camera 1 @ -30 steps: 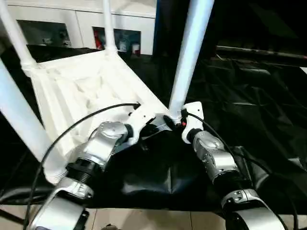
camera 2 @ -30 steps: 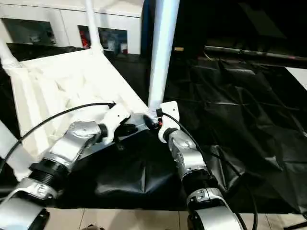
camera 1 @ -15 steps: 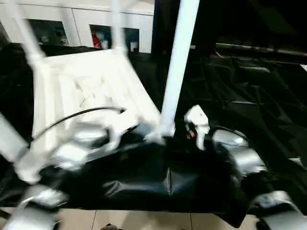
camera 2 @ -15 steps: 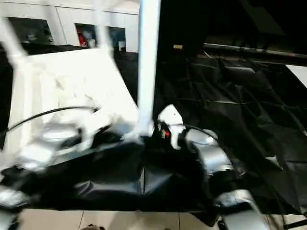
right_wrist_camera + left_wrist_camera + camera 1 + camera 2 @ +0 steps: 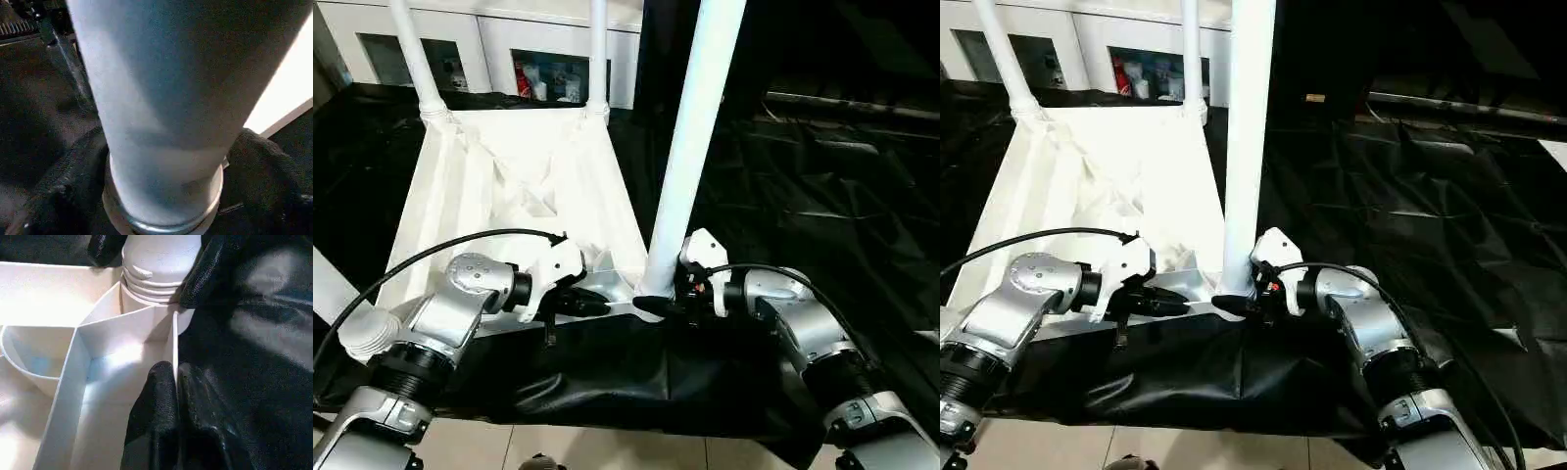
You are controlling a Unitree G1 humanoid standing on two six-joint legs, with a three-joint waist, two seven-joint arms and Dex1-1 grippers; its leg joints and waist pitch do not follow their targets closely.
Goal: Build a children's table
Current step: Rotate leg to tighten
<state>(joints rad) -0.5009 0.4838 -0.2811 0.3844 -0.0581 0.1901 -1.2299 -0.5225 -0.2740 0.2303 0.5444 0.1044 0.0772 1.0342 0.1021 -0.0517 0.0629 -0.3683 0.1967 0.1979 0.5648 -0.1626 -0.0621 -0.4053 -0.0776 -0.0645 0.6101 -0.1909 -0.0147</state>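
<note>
Table top, head views: table top (image 5: pixel 509 186) lies upside down on a black sheet (image 5: pixel 822 196), ribbed side up, near edge just ahead of both arms.
Legs, head views: four white legs stand in corner sockets: two at the far corners (image 5: pixel 411 49) (image 5: pixel 597 54), two at the near corners. At the near left a white ribbed piece (image 5: pixel 372 333) sits by the forearm, the base of the leg seated there.
Progress: I judge the build mostly done, with the near right leg in hand.
Left wrist view: left gripper (image 5: pixel 176 387) is pinched closed on the thin upright rim (image 5: pixel 174 340) of the top, close to the corner socket (image 5: pixel 156 289). Plastic looks smooth and matte, with thin straight ribs and one curved wall.
Right wrist view: right gripper (image 5: pixel 164 171) stands wide, its black fingers (image 5: pixel 264 171) wrapped either side of the near leg just above its ringed base; a round, tapered, smooth tube.
Surroundings: white cabinet (image 5: pixel 538 59) with glass fronts behind; the sheet is glossy and creased.
</note>
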